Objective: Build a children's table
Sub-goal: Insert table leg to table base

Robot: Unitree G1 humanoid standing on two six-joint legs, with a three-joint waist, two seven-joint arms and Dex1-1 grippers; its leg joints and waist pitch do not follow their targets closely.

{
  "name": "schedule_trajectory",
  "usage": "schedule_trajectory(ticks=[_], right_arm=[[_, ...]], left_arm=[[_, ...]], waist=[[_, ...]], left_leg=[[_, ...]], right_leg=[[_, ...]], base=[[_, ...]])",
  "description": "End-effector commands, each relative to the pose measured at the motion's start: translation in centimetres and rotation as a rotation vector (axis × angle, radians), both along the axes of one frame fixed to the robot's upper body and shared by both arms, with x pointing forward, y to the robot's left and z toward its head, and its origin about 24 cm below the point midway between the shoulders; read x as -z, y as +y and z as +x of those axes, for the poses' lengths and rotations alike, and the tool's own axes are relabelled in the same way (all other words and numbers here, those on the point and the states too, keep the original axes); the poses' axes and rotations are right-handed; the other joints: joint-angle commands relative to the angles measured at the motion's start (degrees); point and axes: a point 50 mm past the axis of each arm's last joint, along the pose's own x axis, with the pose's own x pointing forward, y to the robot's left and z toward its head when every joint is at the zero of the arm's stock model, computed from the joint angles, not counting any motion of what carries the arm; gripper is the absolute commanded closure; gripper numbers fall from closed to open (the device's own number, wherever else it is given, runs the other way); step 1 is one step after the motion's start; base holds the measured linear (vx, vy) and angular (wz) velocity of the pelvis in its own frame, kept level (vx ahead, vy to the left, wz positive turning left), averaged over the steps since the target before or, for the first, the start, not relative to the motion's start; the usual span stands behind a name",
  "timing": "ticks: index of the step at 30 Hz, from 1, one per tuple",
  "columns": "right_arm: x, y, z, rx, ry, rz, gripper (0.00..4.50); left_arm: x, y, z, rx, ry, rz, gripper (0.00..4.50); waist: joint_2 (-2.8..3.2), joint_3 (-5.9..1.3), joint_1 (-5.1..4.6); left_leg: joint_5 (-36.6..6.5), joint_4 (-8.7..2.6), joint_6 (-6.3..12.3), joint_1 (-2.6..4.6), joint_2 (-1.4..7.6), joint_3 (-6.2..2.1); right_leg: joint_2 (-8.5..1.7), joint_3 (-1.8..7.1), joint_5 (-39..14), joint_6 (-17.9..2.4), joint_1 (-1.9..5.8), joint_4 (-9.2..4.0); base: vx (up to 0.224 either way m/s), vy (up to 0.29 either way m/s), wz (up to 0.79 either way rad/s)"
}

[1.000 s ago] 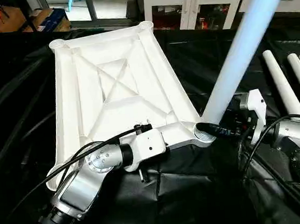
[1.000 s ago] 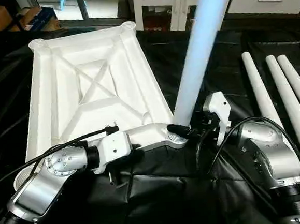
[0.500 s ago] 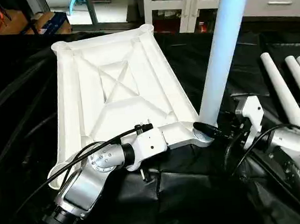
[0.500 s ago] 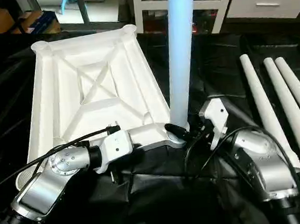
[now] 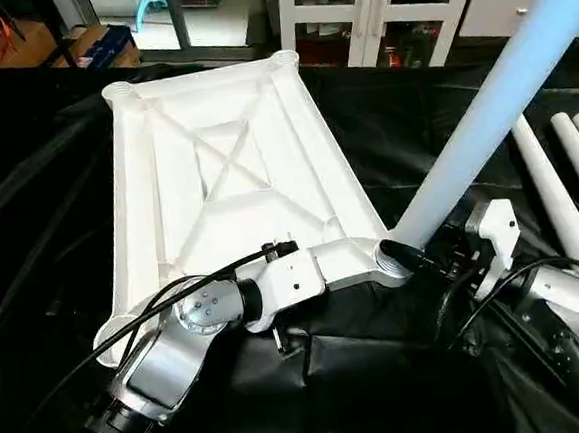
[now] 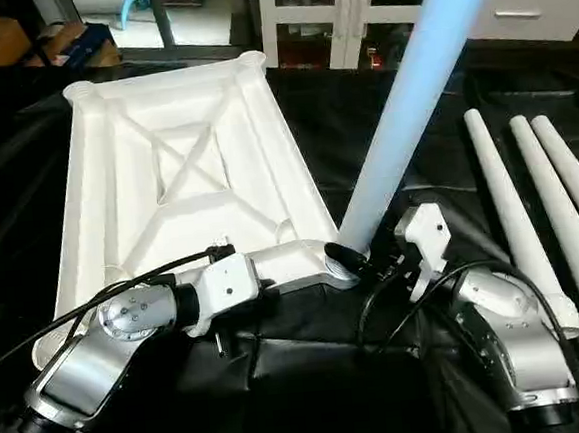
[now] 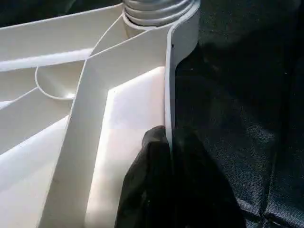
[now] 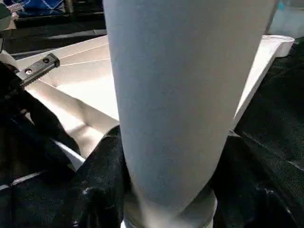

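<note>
With my left gripper [image 7: 167,175] pinching the tabletop [image 5: 216,172] rim and my right gripper [image 8: 166,190] clamping the tilted leg [image 5: 482,111] lower right, it could jam crooked in the socket [image 5: 391,261].

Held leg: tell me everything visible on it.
The leg is a long, smooth white tube, plastic by its look. It leans toward the robot's right, its lower end in the near right corner socket of the upturned top. The right gripper closes on its base. Its upper end runs out of view.

head pair high above, angled down over the tabletop [image 5: 216,172]; wrist cameras close on its shared near-right socket [image 7: 159,9]
</note>
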Motion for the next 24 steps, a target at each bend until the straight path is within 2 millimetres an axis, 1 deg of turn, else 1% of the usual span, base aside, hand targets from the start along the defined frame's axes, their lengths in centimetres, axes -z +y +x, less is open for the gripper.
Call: schedule_trajectory(ticks=[1, 2, 4, 5, 6, 7, 8, 9, 10, 11, 12, 13, 14, 15, 16, 17, 18, 19, 20, 21, 22, 23, 24], right_arm=[[4.1, 0.8, -1.3, -0.002, 0.19, -0.067, 2.49], [4.7, 1.0, -1.2, 0.02, 0.21, -0.086, 2.49], [4.7, 1.0, -1.2, 0.023, 0.213, -0.089, 2.49], [5.3, 1.2, -1.1, 0.04, 0.237, -0.111, 2.49], [5.6, 1.2, -0.9, 0.065, 0.251, -0.12, 2.5], [5.7, 1.3, -0.7, 0.089, 0.262, -0.122, 2.5], [5.8, 1.3, -0.6, 0.105, 0.27, -0.122, 2.5], [5.9, 1.3, -0.6, 0.122, 0.277, -0.12, 2.5], [5.9, 1.3, -0.5, 0.133, 0.281, -0.119, 2.5], [6.1, 1.5, -0.5, 0.159, 0.293, -0.112, 2.5], [6.2, 1.5, -0.4, 0.177, 0.301, -0.107, 2.5], [6.5, 1.7, -0.4, 0.206, 0.309, -0.107, 2.5], [6.8, 1.9, -0.2, 0.259, 0.315, -0.108, 2.5], [7.0, 2.1, -0.1, 0.297, 0.32, -0.11, 2.5], [7.2, 2.2, 0.1, 0.33, 0.316, -0.121, 2.5], [7.5, 2.4, 0.6, 0.403, 0.31, -0.13, 2.5], [7.5, 2.5, 1.1, 0.474, 0.302, -0.132, 2.5], [7.6, 2.5, 1.3, 0.494, 0.301, -0.133, 2.5], [7.5, 2.7, 1.9, 0.543, 0.294, -0.145, 2.5], [7.4, 2.7, 2.3, 0.574, 0.275, -0.169, 2.5], [7.3, 2.8, 2.6, 0.604, 0.254, -0.196, 2.5], [7.1, 3.0, 3.1, 0.639, 0.242, -0.204, 2.5], [7.0, 3.3, 3.7, 0.693, 0.241, -0.188, 2.5]], left_arm=[[2.1, 1.0, 0.3, -0.122, 0.062, 0.037, 4.5], [2.1, 0.8, 0.3, -0.122, 0.063, 0.033, 4.5], [2.1, 0.8, 0.3, -0.122, 0.063, 0.033, 4.5], [2.0, 0.7, 0.3, -0.121, 0.064, 0.027, 4.5], [1.9, 0.6, 0.3, -0.124, 0.063, 0.025, 4.5], [1.9, 0.5, 0.4, -0.129, 0.061, 0.024, 4.5], [1.9, 0.4, 0.5, -0.132, 0.06, 0.023, 4.5], [1.8, 0.4, 0.5, -0.14, 0.059, 0.022, 4.5], [1.8, 0.4, 0.6, -0.144, 0.058, 0.021, 4.5], [1.8, 0.2, 0.8, -0.16, 0.054, 0.019, 4.5], [1.7, 0.2, 0.9, -0.171, 0.052, 0.018, 4.5], [1.7, 0.0, 1.0, -0.184, 0.048, 0.018, 4.5], [1.5, -0.2, 1.3, -0.208, 0.039, 0.016, 4.5], [1.4, -0.4, 1.5, -0.224, 0.032, 0.015, 4.5], [1.4, -0.6, 1.7, -0.243, 0.031, 0.014, 4.5], [1.1, -0.8, 2.1, -0.288, 0.024, 0.013, 4.5], [0.9, -1.0, 2.5, -0.326, 0.02, 0.009, 4.5], [0.9, -1.0, 2.6, -0.337, 0.019, 0.007, 4.5], [0.5, -1.3, 3.1, -0.383, 0.015, -0.004, 4.5], [0.3, -1.5, 3.4, -0.414, 0.015, -0.014, 4.5], [0.1, -1.6, 3.6, -0.446, 0.014, -0.024, 4.5], [-0.2, -1.9, 4.0, -0.491, 0.013, -0.038, 4.5], [-0.5, -2.1, 4.5, -0.549, 0.014, -0.056, 4.5]], waist=[[-1.02, -2.01, -0.11], [-1.04, -1.92, -0.21], [-0.99, -1.68, -0.32], [-1.05, -1.32, -0.41], [-1.2, -1.23, -0.58], [-1.14, -1.07, -0.69], [-1.12, -0.98, -0.89], [-1.1, -0.98, -0.94], [-1.23, -1.05, -1.16], [-1.29, -1.03, -1.25], [-1.21, -1.01, -1.32], [-1.19, -0.91, -1.38], [-1.13, -0.74, -1.61], [-1.08, -0.73, -1.72], [-1.21, -0.74, -1.89], [-1.2, -0.7, -2.04], [-1.14, -0.69, -2.25], [-0.73, -0.49, -2.33], [-0.81, -0.38, -2.53], [-0.91, -0.24, -2.67], [-0.88, -0.32, -2.64], [-1.16, -0.29, -2.76], [-0.86, -0.09, -3.0]], left_leg=[[-12.51, -5.08, 5.37, 1.85, 7.21, -3.64], [-13.6, -5.3, 4.59, 1.76, 7.2, -3.76], [-16.01, -5.6, 3.58, 1.8, 7.21, -3.81], [-20.3, -5.97, 1.73, 1.97, 7.27, -4.01], [-23.81, -6.24, -0.44, 2.15, 7.1, -4.28], [-25.13, -6.5, -1.39, 2.01, 7.09, -4.58], [-29.18, -6.88, -4.08, 2.18, 7.02, -5.1], [-30.37, -6.93, -4.84, 2.37, 7.02, -5.18], [-31.52, -7.1, -5.78, 2.46, 6.95, -5.32], [-32.04, -7.17, -6.04, 2.62, 6.93, -5.29], [-32.62, -7.29, -6.47, 2.86, 6.92, -5.2], [-33.17, -7.34, -6.69, 2.88, 6.93, -5.21], [-35.26, -7.5, -7.65, 2.99, 6.84, -5.32], [-35.94, -7.55, -8.09, 3.03, 6.79, -5.39], [-37.17, -7.58, -8.49, 2.89, 6.72, -5.66], [-37.64, -7.7, -8.83, 2.8, 6.71, -5.74], [-39.2, -7.69, -9.28, 2.91, 6.51, -5.92], [-40.29, -7.8, -9.76, 2.91, 6.47, -6.08], [-43.35, -8.0, -10.24, 2.98, 6.36, -6.43], [-44.0, -8.09, -10.39, 3.06, 6.22, -6.35], [-44.62, -8.02, -10.11, 3.5, 5.99, -6.44], [-44.78, -8.03, -9.85, 3.6, 5.96, -6.32], [-45.73, -8.34, -10.15, 3.5, 5.93, -6.23]], right_leg=[[-4.36, 2.22, -6.51, -14.7, 0.51, -3.86], [-4.35, 2.19, -8.02, -14.32, 0.47, -3.97], [-4.3, 2.23, -10.75, -13.72, 0.27, -4.28], [-4.44, 2.29, -15.75, -12.72, 0.12, -4.74], [-4.47, 2.19, -20.34, -11.45, 0.07, -4.99], [-4.49, 2.16, -22.13, -10.78, 0.13, -5.05], [-4.41, 2.2, -26.2, -8.71, -0.22, -5.36], [-4.35, 2.24, -26.54, -8.18, -0.43, -5.48], [-4.25, 2.28, -25.81, -7.54, -0.54, -5.49], [-4.15, 2.26, -25.47, -7.28, -0.67, -5.64], [-4.09, 2.32, -24.49, -6.94, -0.94, -5.82], [-4.07, 2.38, -24.49, -6.72, -1.07, -5.9], [-3.99, 2.38, -25.68, -5.91, -1.43, -6.07], [-3.98, 2.34, -26.09, -5.75, -1.53, -6.05], [-4.06, 2.2, -26.98, -5.17, -1.39, -6.11], [-4.05, 2.17, -27.31, -4.95, -1.45, -6.06], [-4.03, 1.95, -28.78, -4.48, -1.57, -6.25], [-3.99, 1.88, -29.31, -4.23, -1.69, -6.22], [-3.69, 1.45, -29.75, -3.42, -1.62, -6.39], [-3.51, 1.4, -29.57, -3.24, -1.8, -6.51], [-3.39, 1.33, -28.6, -2.98, -1.93, -6.63], [-3.34, 1.3, -28.23, -2.96, -2.04, -6.74], [-3.0, 1.01, -27.33, -3.04, -2.0, -6.51]], base=[[0.0, 0.0, 0.0], [0.0, 0.0, 0.0], [0.0, 0.0, 0.0], [0.0, 0.0, 0.0], [0.0, 0.0, 0.0], [0.0, 0.0, 0.0], [-0.025, 0.029, -0.18], [0.0, 0.0, 0.0], [0.0, 0.0, 0.0], [0.0, 0.0, 0.0], [0.0, 0.0, 0.0], [0.0, 0.0, 0.0], [0.0, 0.0, 0.0], [0.0, 0.0, 0.0], [0.0, 0.0, 0.0], [0.0, 0.0, 0.0], [0.0, 0.0, 0.0], [0.0, 0.0, 0.0], [-0.052, 0.032, -0.18], [0.0, 0.0, 0.0], [0.0, 0.0, 0.0], [0.0, 0.0, 0.0], [0.0, 0.0, 0.0]])
